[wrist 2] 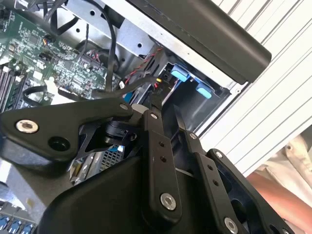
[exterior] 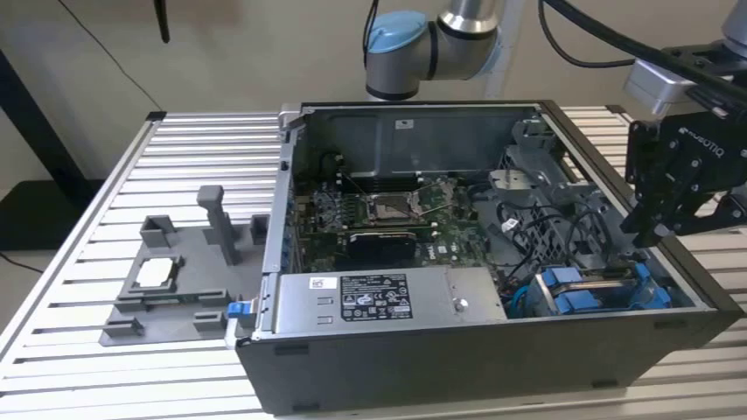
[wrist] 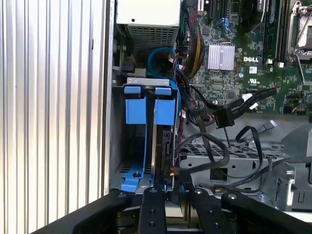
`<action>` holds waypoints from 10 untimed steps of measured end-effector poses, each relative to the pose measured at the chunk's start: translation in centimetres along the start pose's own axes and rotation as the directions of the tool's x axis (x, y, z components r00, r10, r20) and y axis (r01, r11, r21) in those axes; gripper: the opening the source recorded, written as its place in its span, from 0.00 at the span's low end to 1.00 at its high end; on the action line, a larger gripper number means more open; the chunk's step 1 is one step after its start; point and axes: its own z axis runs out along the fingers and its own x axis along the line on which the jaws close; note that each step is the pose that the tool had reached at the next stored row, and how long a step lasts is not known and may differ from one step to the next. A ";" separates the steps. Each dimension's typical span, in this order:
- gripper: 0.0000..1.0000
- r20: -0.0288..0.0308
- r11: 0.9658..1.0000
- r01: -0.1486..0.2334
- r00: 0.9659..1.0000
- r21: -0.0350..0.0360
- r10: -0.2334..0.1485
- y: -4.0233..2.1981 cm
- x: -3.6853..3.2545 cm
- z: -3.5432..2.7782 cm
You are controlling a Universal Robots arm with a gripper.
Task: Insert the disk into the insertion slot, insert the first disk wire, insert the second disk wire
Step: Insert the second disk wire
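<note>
Disk point(exterior: 572, 293) seated on edge in insertion slot point(wrist: 139, 81), at case point(exterior: 467, 367) near corner on the exterior view's right; hand point(exterior: 653, 234) poised just above, grip impossible to tell. Likely stiff, fairly heavy, shock-sensitive: best taken by blue end tabs point(wrist: 165, 105).

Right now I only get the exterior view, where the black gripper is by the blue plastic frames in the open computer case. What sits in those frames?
Observer: In the first wrist view two bright blue plastic frames stand side by side in the dark grey metal drive bay; the one nearer the green motherboard holds what looks like the flat disk, the other looks empty.
Operator: Any wire loose?
Observer: A black connector on a black wire lies loose beside the bay, plugged into nothing.
Operator: Anyone nearby?
Observer: In the second wrist view, what looks like a person's pale sleeve shows past the slatted metal table's edge.
</note>
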 end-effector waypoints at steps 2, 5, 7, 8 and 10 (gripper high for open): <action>0.27 0.000 1.000 0.000 1.000 0.000 0.000 0.00 0.00 -0.08; 0.27 0.000 1.000 0.000 1.000 0.000 0.000 0.00 -0.01 -0.11; 0.27 0.000 1.000 0.000 1.000 0.000 0.000 0.00 0.00 -0.11; 0.27 0.000 1.000 0.000 1.000 0.000 0.000 0.00 -0.02 -0.12; 0.27 0.000 1.000 0.000 1.000 0.000 0.000 0.00 -0.13 -0.14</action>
